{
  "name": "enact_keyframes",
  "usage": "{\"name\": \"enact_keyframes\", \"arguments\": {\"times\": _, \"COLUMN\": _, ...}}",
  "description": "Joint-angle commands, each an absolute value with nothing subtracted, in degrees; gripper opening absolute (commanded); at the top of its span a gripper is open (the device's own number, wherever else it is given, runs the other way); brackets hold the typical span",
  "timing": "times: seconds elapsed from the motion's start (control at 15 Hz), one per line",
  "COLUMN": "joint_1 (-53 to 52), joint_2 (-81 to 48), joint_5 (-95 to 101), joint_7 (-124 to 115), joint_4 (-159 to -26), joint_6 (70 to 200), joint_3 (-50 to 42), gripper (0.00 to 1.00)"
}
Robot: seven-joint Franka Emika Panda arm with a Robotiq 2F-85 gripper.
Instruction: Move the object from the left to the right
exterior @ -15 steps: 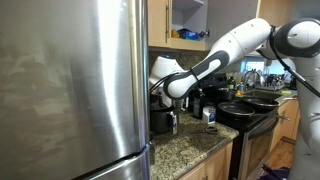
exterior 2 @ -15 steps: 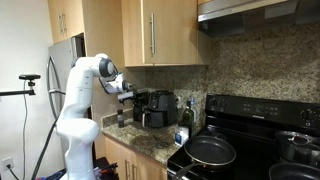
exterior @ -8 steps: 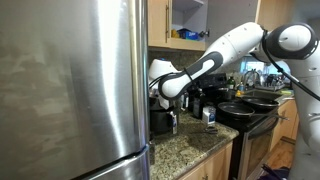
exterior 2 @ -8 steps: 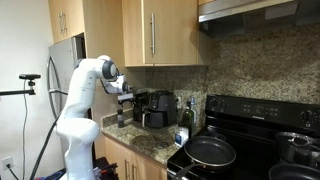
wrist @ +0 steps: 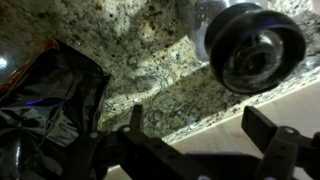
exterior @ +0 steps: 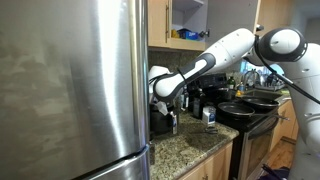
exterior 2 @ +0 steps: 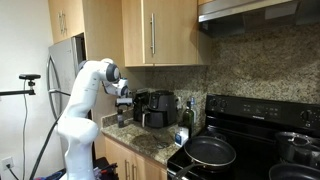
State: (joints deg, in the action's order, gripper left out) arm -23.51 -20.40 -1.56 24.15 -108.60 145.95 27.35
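Note:
A small bottle with a dark cap (exterior 2: 120,118) stands on the granite counter (exterior 2: 150,143) near its left end, next to the fridge. It also shows in an exterior view (exterior: 172,122), and from above in the wrist view (wrist: 255,45). My gripper (exterior 2: 122,98) hangs just above the bottle, pointing down, as one exterior view shows (exterior: 166,100). In the wrist view the gripper (wrist: 200,130) is open and empty, its two dark fingers wide apart over the counter edge. The bottle lies beyond the fingers, not between them.
A black crumpled bag (wrist: 45,100) lies on the counter beside the bottle. A black air fryer (exterior 2: 155,108), a green-capped bottle (exterior 2: 186,117) and a small white jar (exterior: 208,116) stand further along. Pans (exterior 2: 210,150) sit on the stove. The steel fridge (exterior: 70,80) is close by.
The arm has shifted slightly, bringing the gripper a little lower and closer over the bottle. The gripper stays open. The bottle has not moved.

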Motion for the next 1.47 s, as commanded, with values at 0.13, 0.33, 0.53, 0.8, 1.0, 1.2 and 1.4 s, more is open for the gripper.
{"name": "enact_keyframes", "arguments": {"times": 0.13, "joint_1": -24.8, "joint_2": -19.6, "joint_5": 3.3, "joint_7": 21.2, "joint_4": -106.3, "joint_6": 135.3, "joint_3": 25.6, "gripper": 1.00}}
{"name": "enact_keyframes", "arguments": {"times": 0.33, "joint_1": -25.7, "joint_2": -19.9, "joint_5": 6.6, "joint_7": 19.1, "joint_4": -103.2, "joint_6": 125.1, "joint_3": 25.1, "gripper": 1.00}}
{"name": "enact_keyframes", "arguments": {"times": 0.53, "joint_1": -25.5, "joint_2": -20.0, "joint_5": 6.5, "joint_7": 18.9, "joint_4": -103.7, "joint_6": 126.9, "joint_3": 25.3, "gripper": 1.00}}
{"name": "enact_keyframes", "arguments": {"times": 0.8, "joint_1": -25.6, "joint_2": -20.2, "joint_5": 5.9, "joint_7": 18.8, "joint_4": -103.2, "joint_6": 125.1, "joint_3": 25.4, "gripper": 1.00}}
{"name": "enact_keyframes", "arguments": {"times": 1.0, "joint_1": -24.4, "joint_2": -20.7, "joint_5": 1.9, "joint_7": 21.9, "joint_4": -102.5, "joint_6": 123.2, "joint_3": 26.5, "gripper": 1.00}}
{"name": "enact_keyframes", "arguments": {"times": 1.2, "joint_1": -23.4, "joint_2": -21.1, "joint_5": -2.6, "joint_7": 27.9, "joint_4": -101.9, "joint_6": 121.9, "joint_3": 27.4, "gripper": 1.00}}
{"name": "enact_keyframes", "arguments": {"times": 1.4, "joint_1": -24.7, "joint_2": -20.2, "joint_5": -0.8, "joint_7": 25.0, "joint_4": -103.2, "joint_6": 123.5, "joint_3": 26.2, "gripper": 1.00}}
